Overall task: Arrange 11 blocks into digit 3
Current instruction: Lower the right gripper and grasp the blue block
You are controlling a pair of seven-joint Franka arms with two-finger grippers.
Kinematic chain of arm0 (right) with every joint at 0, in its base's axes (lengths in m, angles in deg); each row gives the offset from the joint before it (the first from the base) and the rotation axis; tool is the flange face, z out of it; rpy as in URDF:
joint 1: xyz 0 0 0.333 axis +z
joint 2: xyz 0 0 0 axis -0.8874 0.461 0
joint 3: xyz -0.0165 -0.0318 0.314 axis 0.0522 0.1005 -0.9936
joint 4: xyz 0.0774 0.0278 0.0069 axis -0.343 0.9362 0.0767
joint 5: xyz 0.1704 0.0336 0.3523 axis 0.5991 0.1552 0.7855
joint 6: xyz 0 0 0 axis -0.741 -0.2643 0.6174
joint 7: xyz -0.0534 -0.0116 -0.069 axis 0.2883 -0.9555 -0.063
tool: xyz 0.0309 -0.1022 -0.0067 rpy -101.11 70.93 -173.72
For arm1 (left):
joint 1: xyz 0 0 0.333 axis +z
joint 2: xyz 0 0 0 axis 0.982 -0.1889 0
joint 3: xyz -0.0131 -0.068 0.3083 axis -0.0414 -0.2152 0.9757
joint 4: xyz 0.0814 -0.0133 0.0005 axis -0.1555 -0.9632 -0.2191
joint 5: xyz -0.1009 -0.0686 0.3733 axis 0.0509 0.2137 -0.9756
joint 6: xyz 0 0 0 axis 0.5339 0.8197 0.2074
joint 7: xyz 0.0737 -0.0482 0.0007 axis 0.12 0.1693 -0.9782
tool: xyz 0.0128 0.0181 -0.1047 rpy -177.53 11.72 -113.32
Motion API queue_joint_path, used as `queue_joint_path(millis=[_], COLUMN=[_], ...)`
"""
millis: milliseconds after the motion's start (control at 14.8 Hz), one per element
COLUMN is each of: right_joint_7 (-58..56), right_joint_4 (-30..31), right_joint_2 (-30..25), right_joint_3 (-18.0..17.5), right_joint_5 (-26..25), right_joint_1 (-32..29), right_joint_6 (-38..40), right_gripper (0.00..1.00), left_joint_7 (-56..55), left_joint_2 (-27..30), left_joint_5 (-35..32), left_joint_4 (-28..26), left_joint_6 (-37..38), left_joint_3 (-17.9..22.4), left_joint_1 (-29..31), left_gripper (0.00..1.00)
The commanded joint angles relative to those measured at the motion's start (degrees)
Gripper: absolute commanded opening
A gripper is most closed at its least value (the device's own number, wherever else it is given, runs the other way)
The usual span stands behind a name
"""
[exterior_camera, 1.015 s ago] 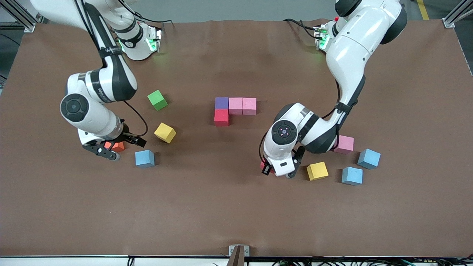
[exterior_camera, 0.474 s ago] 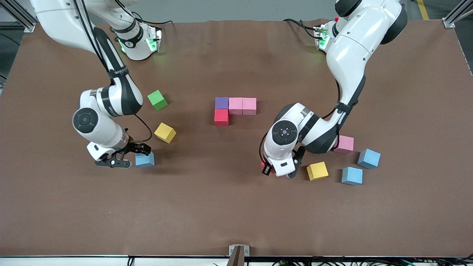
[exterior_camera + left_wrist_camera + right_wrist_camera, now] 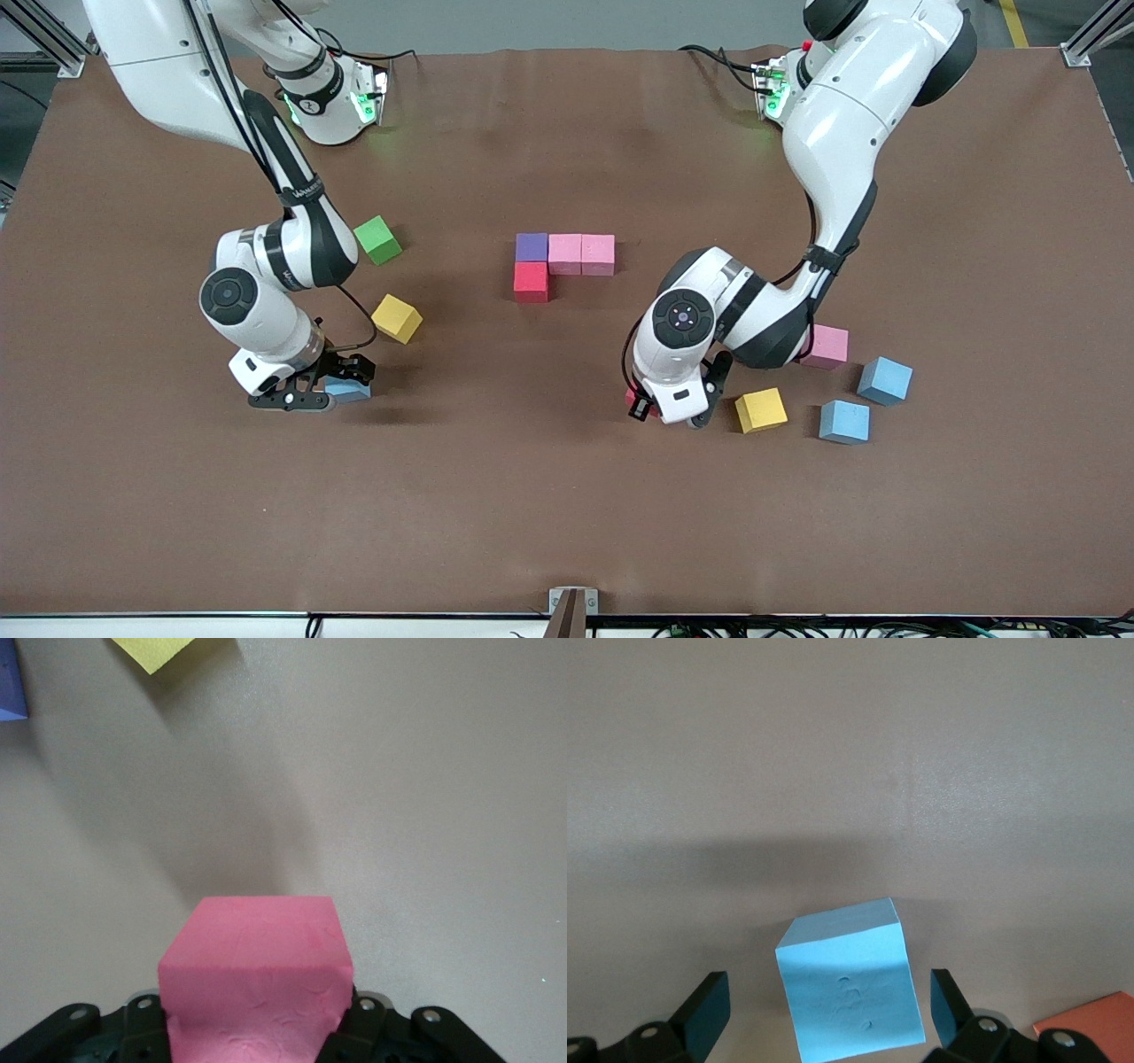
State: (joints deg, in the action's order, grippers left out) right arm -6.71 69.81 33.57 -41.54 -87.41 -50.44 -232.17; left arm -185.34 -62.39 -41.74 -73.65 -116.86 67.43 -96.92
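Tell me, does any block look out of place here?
The green cube, lying turned askew beside the right arm, matches no colour in the started figure. Right gripper open around a blue block; left gripper holds a red block.

no readable text, labels or numbers on blocks, arms or table

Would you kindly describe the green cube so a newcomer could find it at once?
Start at the right arm's base and come toward the front camera. The small matte green foam cube sits there, slightly farther from the camera than the tilted yellow foam cube. It is the only green one.
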Motion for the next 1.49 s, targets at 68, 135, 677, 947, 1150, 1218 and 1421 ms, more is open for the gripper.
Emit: queue_joint_path(millis=[68, 135, 677, 947, 1150, 1218, 1421], right_joint_7=[-2.56, -2.65, -2.39, -2.12, -2.48, -2.39, -2.13], right_joint_4=[2.15, 2.68, 4.44, 4.53, 4.62, 4.62, 4.36], right_joint_2=[-0.53, -0.44, 0.18, 0.09, -0.09, -0.09, -0.09], right_joint_3=[-0.20, -0.20, -0.11, -0.11, -0.11, -0.11, -0.19], right_joint_5=[-0.90, -0.90, -0.90, -0.73, -0.73, -0.73, -0.73], right_joint_1=[-0.59, -0.68, -1.12, -1.12, -1.30, -1.47, -1.39], right_joint_6=[-1.77, -2.64, -6.08, -6.17, -6.08, -5.99, -5.38], right_gripper=[1.00, 1.00, 1.00, 1.00, 0.91, 0.84, 0.69], left_joint_7=[0.13, 0.13, 0.13, 0.13, 0.13, 0.13, 0.13], left_joint_2=[0.86, 0.86, 0.95, 1.04, 1.04, 1.04, 0.95], left_joint_5=[-1.13, -1.05, -1.13, -1.13, -1.13, -1.05, -1.05], left_joint_4=[-0.56, -0.47, -0.47, -0.56, -0.47, -0.47, -0.47], left_joint_6=[-0.07, -0.07, -0.07, 0.02, 0.11, 0.11, 0.11], left_joint_3=[-0.02, -0.02, 0.07, 0.07, 0.07, 0.07, 0.07], left_joint_1=[0.23, 0.23, 0.32, 0.32, 0.32, 0.32, 0.23], left_gripper=[0.44, 0.44, 0.44, 0.44, 0.44, 0.44, 0.44])
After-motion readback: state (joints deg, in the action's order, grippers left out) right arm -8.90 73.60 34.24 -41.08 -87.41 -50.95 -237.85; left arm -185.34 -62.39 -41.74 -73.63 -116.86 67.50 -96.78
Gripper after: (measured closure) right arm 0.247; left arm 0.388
